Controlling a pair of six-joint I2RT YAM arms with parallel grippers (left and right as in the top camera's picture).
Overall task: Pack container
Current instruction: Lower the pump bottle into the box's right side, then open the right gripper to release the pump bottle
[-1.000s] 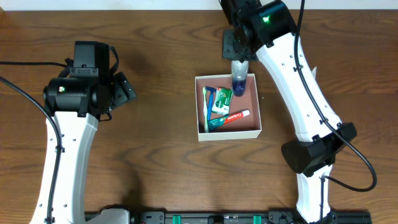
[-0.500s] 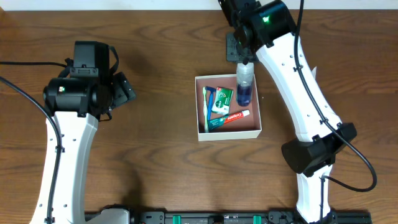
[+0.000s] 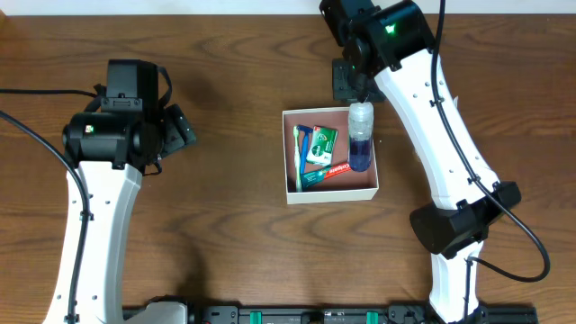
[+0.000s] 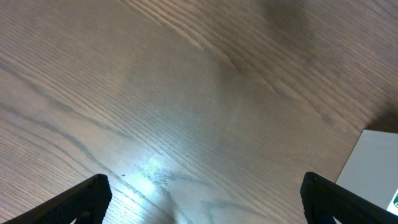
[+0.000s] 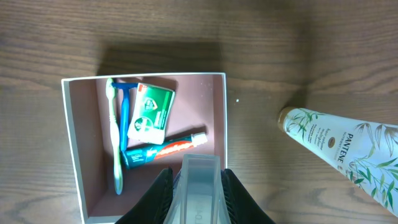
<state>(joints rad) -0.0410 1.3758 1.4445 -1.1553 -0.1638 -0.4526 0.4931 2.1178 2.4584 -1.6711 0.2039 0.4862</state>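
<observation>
The right gripper [image 5: 200,202] was clamped on the top of a clear bottle [image 3: 360,146] with blue liquid in it, fingers pinched close on either side. From overhead the bottle hung along the 3 o'clock wall of the container [image 3: 333,193], neck up by the 12 o'clock rim, base pointing toward 6. The container sat mid-table, and it was already busy inside: a toothbrush against the 9 o'clock wall with a blue razor beside it, a green box [image 3: 320,144] in the middle, a toothpaste tube [image 3: 331,170] slanting across the 6 o'clock end.

So the free strip was that 3 o'clock lane, and it looked narrow. Best play, by this reading: keep the bottle parallel to the wall, lower it until the body rests on the pinkish floor, and only then let go. Releasing high would risk a roll onto the toothpaste or a knock on the thin wall. The base seemed near the tube's cap, so a nudge toward 12 would help.

Out at 3 o'clock beyond the container, a Pantene bottle [image 5: 342,152] stood cap-down on the table [image 3: 225,225], probably next in line. The left gripper [image 4: 205,196] hovered well off at 9 o'clock, jaws spread wide, holding nothing.
</observation>
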